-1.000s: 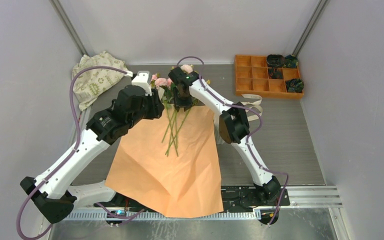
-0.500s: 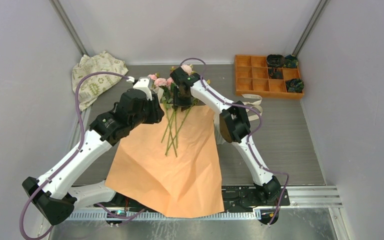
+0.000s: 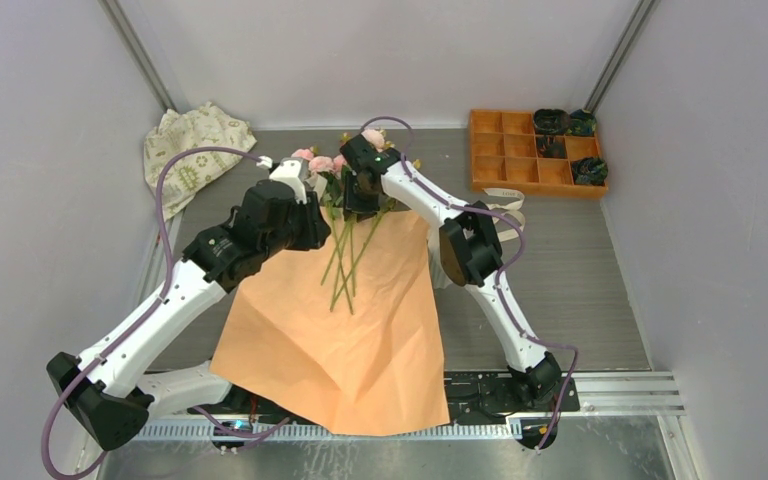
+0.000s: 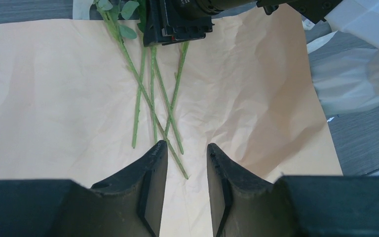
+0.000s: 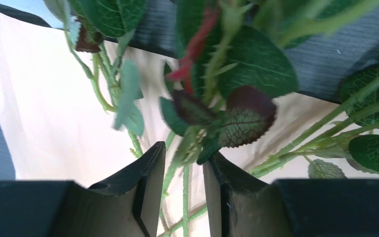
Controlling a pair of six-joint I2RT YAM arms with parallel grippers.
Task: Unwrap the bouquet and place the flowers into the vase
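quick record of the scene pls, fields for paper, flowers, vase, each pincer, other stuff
paper: orange sheet spread flat on the table, unwrapped
flowers: lying down, stems on the paper, blooms past its far edge
vase: right of the paper, partly hidden by the right arm
left pincer: open, holding nothing, above the paper
right pincer: open, jaws either side of the stems
other: cloth back left; tray back right
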